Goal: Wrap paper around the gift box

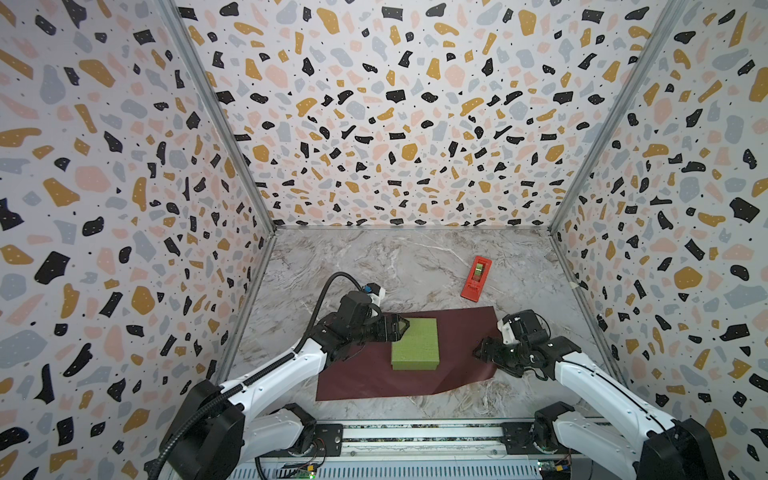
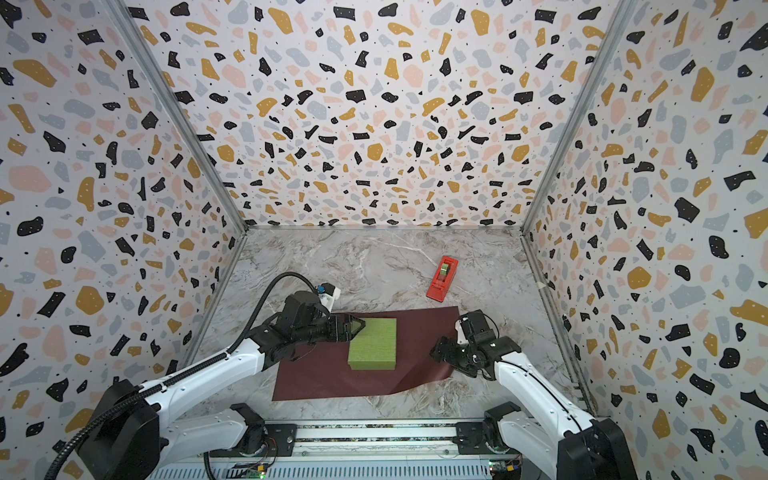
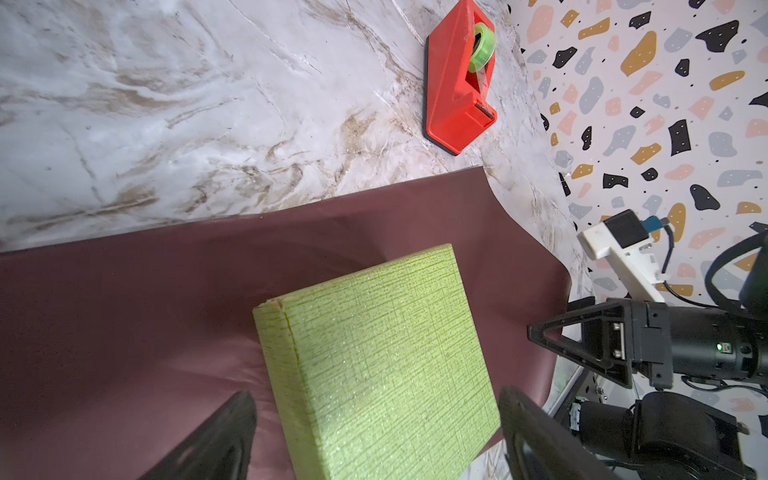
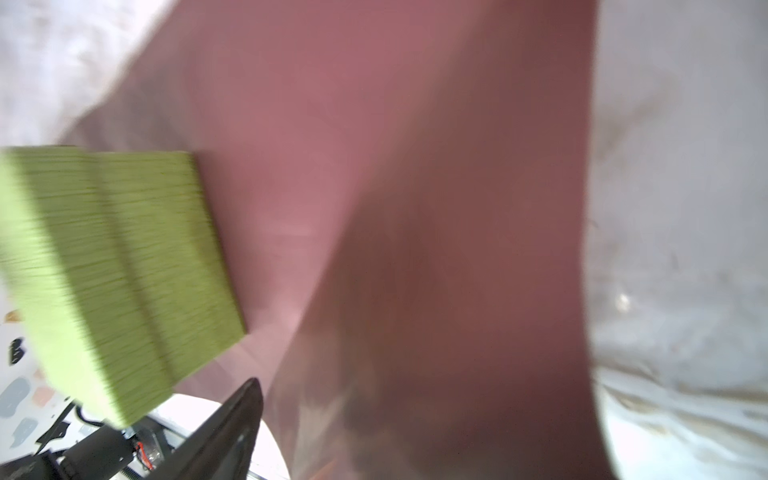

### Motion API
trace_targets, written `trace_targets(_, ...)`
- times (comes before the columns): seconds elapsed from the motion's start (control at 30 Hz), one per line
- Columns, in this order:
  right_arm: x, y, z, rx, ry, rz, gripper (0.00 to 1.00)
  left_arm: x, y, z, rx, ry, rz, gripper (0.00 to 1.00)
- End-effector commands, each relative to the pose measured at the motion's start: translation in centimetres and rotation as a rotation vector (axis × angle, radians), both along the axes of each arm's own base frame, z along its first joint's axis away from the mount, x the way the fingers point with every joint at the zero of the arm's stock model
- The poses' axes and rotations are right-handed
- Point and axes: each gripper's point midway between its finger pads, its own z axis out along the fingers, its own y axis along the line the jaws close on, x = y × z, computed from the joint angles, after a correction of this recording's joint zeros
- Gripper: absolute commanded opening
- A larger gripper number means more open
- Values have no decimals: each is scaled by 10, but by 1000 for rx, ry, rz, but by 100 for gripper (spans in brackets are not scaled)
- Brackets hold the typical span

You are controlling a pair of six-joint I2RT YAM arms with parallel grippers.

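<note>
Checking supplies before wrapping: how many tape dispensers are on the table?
1. The red tape dispenser sits on the marble table, just beyond the far right corner of the paper. None seems hidden.

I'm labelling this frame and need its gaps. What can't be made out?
Right wrist view: motion blur smears the gift box and paper.
In a top view: whether the right gripper is open, too small.
In both top views: the left gripper covers the box's far corner; contact unclear.

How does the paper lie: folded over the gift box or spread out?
Spread out. The paper lies under the gift box, whose green top is bare; no flap covers it.
</note>
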Motion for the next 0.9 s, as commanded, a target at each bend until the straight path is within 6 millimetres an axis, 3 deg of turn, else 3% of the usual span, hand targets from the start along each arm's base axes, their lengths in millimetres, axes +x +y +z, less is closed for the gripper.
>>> trace_targets(0.0,13,11,25,49,-140,60,87,3,-3,16,-19,-37,-1,91)
trace_targets(0.5,0,14,26,75,-215,104,87,5,-4,18,-37,-28,14,90)
trace_targets(0.87,-1,19,38,109,-271,119,86,4,-4,21,-48,-30,29,90)
